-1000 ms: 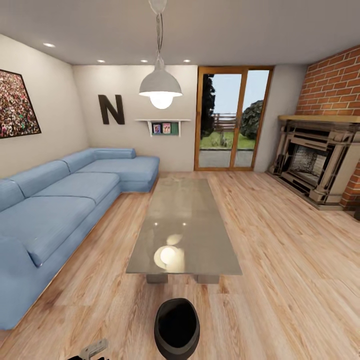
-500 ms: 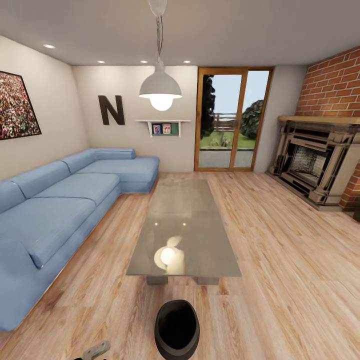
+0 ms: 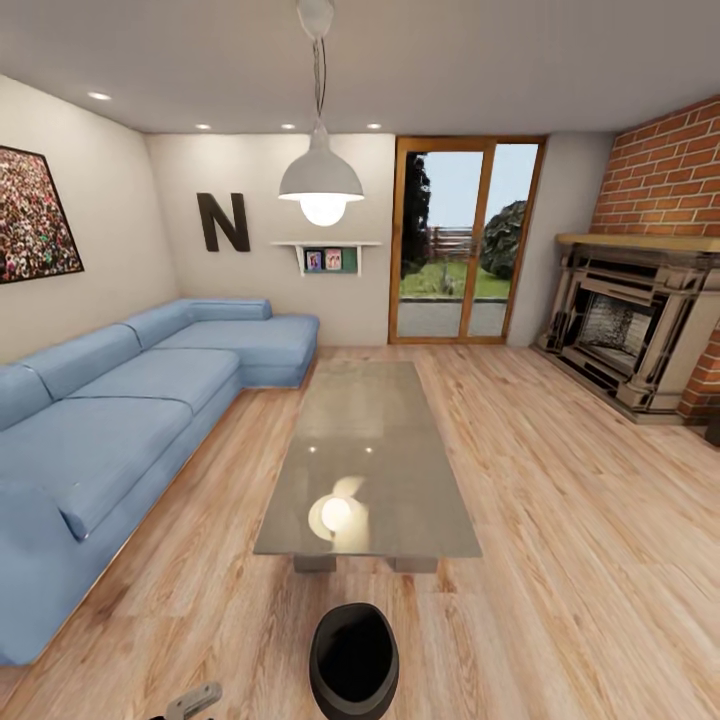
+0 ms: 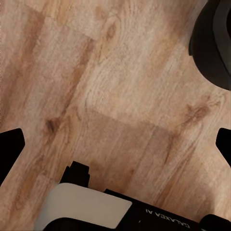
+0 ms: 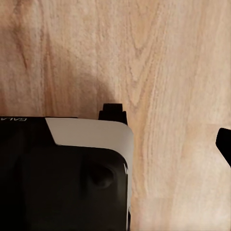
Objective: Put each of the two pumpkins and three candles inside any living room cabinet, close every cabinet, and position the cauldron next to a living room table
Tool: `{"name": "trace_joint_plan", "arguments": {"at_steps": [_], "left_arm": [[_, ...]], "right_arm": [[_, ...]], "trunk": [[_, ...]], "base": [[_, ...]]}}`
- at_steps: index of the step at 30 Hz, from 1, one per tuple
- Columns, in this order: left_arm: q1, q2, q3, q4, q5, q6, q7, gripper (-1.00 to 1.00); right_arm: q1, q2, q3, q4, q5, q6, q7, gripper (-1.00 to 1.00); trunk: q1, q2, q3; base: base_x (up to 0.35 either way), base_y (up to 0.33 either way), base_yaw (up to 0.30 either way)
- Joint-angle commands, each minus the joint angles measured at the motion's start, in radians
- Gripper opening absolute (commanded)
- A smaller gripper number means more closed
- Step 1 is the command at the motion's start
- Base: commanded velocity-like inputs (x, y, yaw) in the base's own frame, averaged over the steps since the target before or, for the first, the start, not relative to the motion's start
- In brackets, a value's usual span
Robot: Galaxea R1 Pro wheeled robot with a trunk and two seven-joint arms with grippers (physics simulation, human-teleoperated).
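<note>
Standing on the wood floor [image 3: 560,560], the black cauldron [image 3: 353,659] is near the short end of the table [image 3: 400,470], close to the camera, not touching it. The glossy grey top of the table reflects the lamp [image 3: 320,180] that hangs above it. A blue sofa [image 3: 120,410] runs along the left side, and a brick fireplace [image 3: 640,330] is at the right. On the far wall a big dark letter "N" [image 3: 222,220] can be read.

From the left wrist, the left gripper [image 4: 118,142] is wide apart over bare floor, its dark fingertips [image 4: 9,149] at the two edges, and the cauldron rim shows at a corner. On the robot's base [image 4: 159,219] small mirrored writing reads like "GALAXEA AI". For the right gripper one fingertip [image 5: 224,142] shows beside the base, so I cannot tell if it is apart or together.
</note>
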Motion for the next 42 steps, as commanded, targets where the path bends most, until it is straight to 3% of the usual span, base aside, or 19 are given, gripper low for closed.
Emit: {"name": "trace_joint_plan", "arguments": {"at_steps": [1, 31, 37, 42], "left_arm": [[-0.001, 0.0, -0.008, 0.0, 0.01, 0.004, 0.002, 1.0], [-0.001, 0.0, -0.008, 0.002, 0.01, 0.006, 0.002, 1.0], [0.023, 0.002, -0.008, 0.003, 0.009, 0.008, 0.008, 1.0], [0.087, 0.008, -0.008, 0.003, 0.007, 0.01, 0.012, 1.0]], "right_arm": [[-0.001, 0.0, 0.008, 0.001, -0.008, 0.002, 0.004, 1.0], [0.019, -0.001, 0.009, 0.014, -0.009, 0.002, 0.004, 1.0], [0.019, 0.0, 0.008, 0.014, -0.009, 0.002, 0.004, 1.0], [0.019, -0.001, 0.008, 0.014, -0.009, 0.002, 0.004, 1.0]], "trunk": [[-0.004, 0.007, 0.002], [-0.119, 0.217, 0.096], [-0.142, 0.259, 0.115], [-0.161, 0.294, 0.131]], "base": [[0.0, 0.0, 0.0], [0.0, 0.0, 0.0], [0.0, 0.0, 0.0], [0.0, 0.0, 0.0]]}}
